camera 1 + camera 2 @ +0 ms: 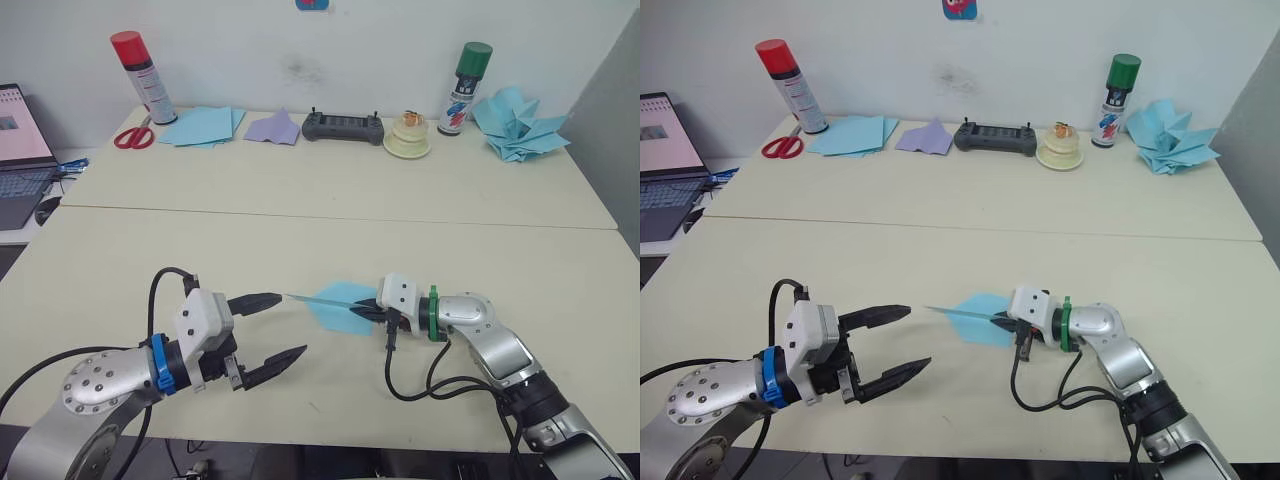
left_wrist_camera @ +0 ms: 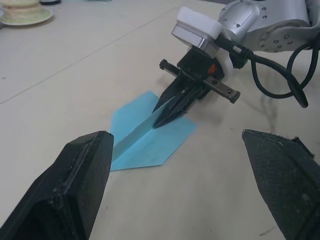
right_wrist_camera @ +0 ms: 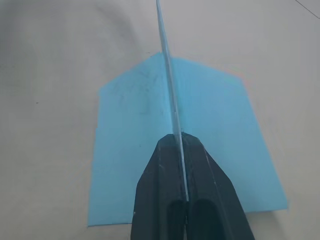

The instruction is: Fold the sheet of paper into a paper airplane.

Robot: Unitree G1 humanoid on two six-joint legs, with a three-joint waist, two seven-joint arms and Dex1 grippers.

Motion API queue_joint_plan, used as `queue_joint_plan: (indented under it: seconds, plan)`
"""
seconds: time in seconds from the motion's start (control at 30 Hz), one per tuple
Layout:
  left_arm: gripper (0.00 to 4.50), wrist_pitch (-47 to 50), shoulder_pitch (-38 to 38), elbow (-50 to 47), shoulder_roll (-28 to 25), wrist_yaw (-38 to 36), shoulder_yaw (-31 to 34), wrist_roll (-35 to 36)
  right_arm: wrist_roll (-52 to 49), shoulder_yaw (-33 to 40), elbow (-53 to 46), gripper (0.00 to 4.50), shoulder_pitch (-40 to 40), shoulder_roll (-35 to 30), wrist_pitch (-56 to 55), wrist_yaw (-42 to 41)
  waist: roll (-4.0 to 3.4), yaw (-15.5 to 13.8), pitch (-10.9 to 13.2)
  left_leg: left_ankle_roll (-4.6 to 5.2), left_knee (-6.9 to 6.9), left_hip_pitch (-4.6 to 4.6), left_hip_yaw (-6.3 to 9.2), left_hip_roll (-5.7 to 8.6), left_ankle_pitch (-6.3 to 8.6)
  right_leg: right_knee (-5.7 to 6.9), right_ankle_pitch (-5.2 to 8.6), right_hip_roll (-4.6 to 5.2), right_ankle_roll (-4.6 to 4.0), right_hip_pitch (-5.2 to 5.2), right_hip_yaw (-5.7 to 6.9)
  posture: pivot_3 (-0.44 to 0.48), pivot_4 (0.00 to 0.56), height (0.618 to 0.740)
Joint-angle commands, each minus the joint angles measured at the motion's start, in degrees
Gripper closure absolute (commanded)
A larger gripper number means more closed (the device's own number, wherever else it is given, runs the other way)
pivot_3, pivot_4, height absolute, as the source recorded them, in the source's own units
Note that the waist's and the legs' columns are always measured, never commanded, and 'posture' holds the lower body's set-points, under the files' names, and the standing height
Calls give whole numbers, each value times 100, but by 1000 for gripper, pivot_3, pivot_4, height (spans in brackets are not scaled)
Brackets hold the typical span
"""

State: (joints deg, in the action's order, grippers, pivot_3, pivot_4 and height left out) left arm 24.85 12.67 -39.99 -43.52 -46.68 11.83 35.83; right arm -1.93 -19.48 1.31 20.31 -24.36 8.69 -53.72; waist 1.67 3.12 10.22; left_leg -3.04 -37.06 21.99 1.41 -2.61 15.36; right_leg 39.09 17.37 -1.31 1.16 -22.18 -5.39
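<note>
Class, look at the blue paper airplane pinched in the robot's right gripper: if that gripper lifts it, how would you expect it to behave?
The paper airplane is thin folded paper, so it should lift with almost no weight. The right gripper is shut on the raised ridge, which probably stiffens it lengthwise. The flat wings spread on the table may droop or flutter.

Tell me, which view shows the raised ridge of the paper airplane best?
The right wrist view: the right gripper pinches the paper airplane ridge, wings spread on both sides. The left wrist view shows it sideways; the eye views show it small.
</note>
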Motion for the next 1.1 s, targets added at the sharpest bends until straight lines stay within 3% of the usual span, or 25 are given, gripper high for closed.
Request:
queue_joint_plan:
  seconds: [0.03,0.2,0.37,0.47,0.6,0.83,0.93,1.1]
  plan:
    - [0,246,-267,-212,-12,189,131,319,-211,266,-208,4474,-202,-121,100,23,1,-25,0,0,0,1,2,0,0,0,0,0,0,0,2,0,150,740]
    - [0,774,-1313,-87,-149,139,-355,608,-590,1289,-1112,4474,-881,-317,478,678,1,-143,0,0,-5,8,8,4,0,0,-2,4,4,2,5,0,150,740]
    - [0,1376,-3496,845,-305,-435,-1089,623,-1117,2832,-2568,4474,-1767,18,2238,2141,1,-155,-1,-11,-18,19,11,24,-7,2,-7,-5,13,2,17,0,150,740]
    - [0,1488,-4276,1251,-197,-625,-1395,486,-1061,3251,-2872,4474,-2010,139,2936,2776,-1,-99,-2,-12,-15,14,4,22,-7,3,-7,-11,14,1,6,0,150,740]
    - [0,1159,-4518,1631,-6,-826,-1701,98,-1075,3379,-2918,4474,-2196,745,3584,3617,-4,-29,-3,-11,-8,10,-2,11,-7,3,-7,-28,12,-5,-9,0,150,740]
    - [0,1039,-4351,1622,119,-877,-1726,-61,-1243,3417,-2934,4474,-1911,1103,4078,4048,-5,7,-3,-12,-4,13,-2,-2,-7,7,-4,-43,6,-13,-13,0,150,740]
    - [0,1009,-4269,1614,127,-863,-1699,-126,-1316,3521,-3086,3921,-1841,970,4154,4028,-5,-1,-3,-12,-7,13,-2,0,-7,7,-4,-42,7,-11,-13,0,150,740]
    - [0,922,-4047,1649,127,-800,-1614,-221,-1552,3608,-3227,2162,-1754,724,4090,3855,-5,-5,-3,-11,-6,15,-3,1,-7,4,-4,-42,7,-12,-12,0,150,740]
